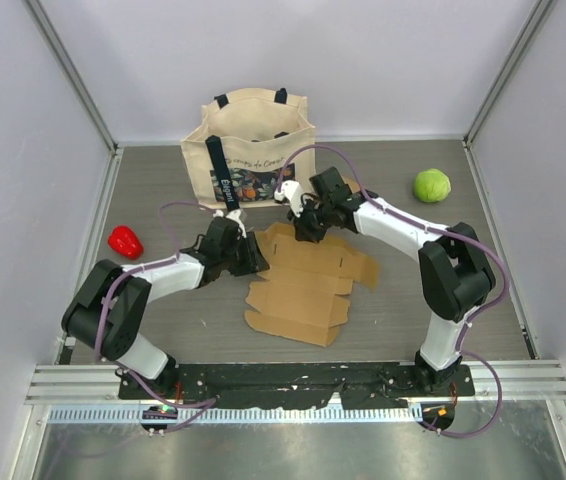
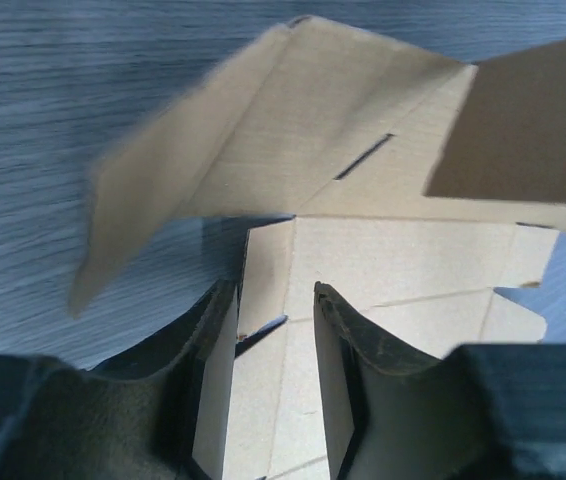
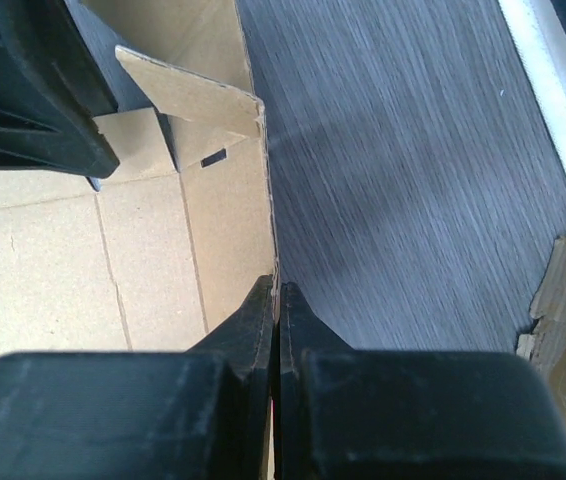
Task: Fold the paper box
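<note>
The paper box lies mostly flat between both pincers. The right gripper, pressed together, pinches a raised panel edge. The left gripper stands spread astride a panel, clamping nothing evident. Judgement: early stage, with walls and flaps still unformed.

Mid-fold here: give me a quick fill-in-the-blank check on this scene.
1. The right gripper is ___ on an edge of the paper box.
2. The red pepper lies on the robot's ___ side.
3. The round object at the far right is coloured ___.
Missing: shut; left; green.
</note>
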`<state>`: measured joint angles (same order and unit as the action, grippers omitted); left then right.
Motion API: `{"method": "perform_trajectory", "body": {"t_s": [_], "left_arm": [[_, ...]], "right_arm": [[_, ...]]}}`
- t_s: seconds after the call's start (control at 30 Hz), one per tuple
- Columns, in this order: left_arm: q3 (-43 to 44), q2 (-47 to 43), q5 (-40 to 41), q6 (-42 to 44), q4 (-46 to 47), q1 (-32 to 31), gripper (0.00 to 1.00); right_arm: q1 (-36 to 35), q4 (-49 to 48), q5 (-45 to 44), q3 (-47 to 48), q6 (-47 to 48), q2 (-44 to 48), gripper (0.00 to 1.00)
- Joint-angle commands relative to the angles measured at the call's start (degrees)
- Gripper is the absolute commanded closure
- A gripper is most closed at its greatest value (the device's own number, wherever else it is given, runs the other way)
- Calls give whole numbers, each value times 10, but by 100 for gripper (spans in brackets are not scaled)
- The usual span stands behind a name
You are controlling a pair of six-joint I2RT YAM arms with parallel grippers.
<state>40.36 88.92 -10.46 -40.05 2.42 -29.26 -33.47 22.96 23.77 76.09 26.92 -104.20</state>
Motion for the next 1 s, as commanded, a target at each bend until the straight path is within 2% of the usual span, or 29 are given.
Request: {"method": "perform_trajectory", "body": {"t_s": [0.0, 0.17, 0.23, 0.3, 0.4, 0.53, 0.63, 0.67, 0.8, 0.87, 0.97], "left_arm": [[-31, -47, -58, -20, 113, -26, 62], [-65, -61, -97, -37, 219, -39, 56], [-50, -51, -112, -42, 225, -39, 55], [-46, -64, -89, -35, 187, -39, 56], [-67, -126, -16, -19, 167, -39, 56], [-110, -237, 121, 15, 127, -41, 54], [-117, -305, 213, 44, 105, -41, 42], [-114, -309, 236, 54, 104, -41, 34], [-47, -244, 204, 110, 91, -41, 30], [-25, -215, 182, 126, 80, -41, 35], [-17, -177, 142, 135, 123, -41, 41]], "right_arm": [[-12, -38, -8, -9, 5, 41, 99], [-33, -56, -35, -27, 21, 47, 99], [-48, -69, -47, -37, 34, 54, 99], [-56, -87, -66, -53, 45, 63, 99], [-56, -95, -79, -62, 54, 72, 99], [-56, -86, -86, -60, 78, 74, 99], [-55, -78, -82, -56, 84, 80, 99], [-56, -78, -80, -58, 86, 81, 99], [-55, -71, -67, -56, 95, 83, 99], [-56, -68, -65, -55, 98, 84, 99], [-55, -64, -65, -53, 102, 83, 99]]}}
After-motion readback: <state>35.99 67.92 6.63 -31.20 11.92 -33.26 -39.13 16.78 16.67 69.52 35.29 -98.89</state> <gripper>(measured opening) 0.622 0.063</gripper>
